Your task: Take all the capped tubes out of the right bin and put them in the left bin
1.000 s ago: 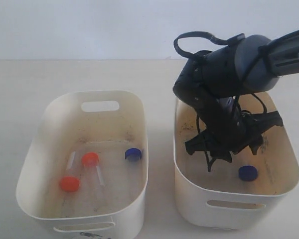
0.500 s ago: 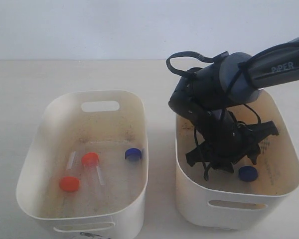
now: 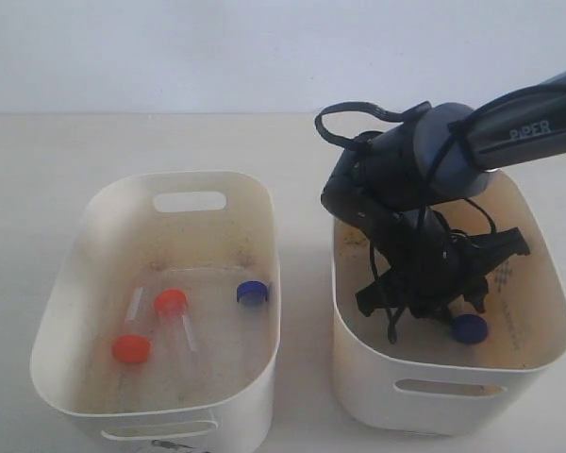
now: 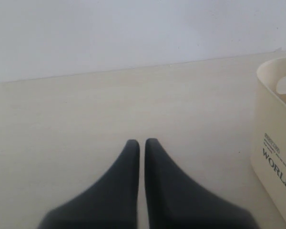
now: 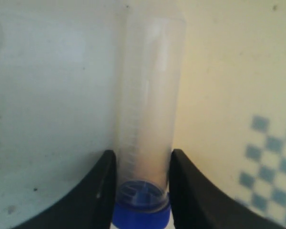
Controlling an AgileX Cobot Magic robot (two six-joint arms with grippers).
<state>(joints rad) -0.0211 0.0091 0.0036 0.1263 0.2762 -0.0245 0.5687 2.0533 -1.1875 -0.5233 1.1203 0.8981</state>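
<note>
Right claw (image 5: 143, 153) clamped on blue-capped tube (image 5: 148, 95), fingers (image 5: 102, 191) against both sides just above the cap. Low inside right bin (image 3: 434, 401) (checker print on wall alongside). Three more tubes (image 3: 171, 302) lying in left bin (image 3: 250, 401). Left claw (image 4: 142, 143) pinched nearly together over table (image 4: 86, 109).

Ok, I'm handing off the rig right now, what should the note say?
Left gripper: shut, empty, over the table beside the left bin.
Right gripper: down in the right bin, fingers either side of the last blue-capped tube; firm grip not confirmed.
Done: two orange-capped tubes and one blue-capped tube lie in the left bin.
Left: lift the last tube, drop it in the left bin.
</note>
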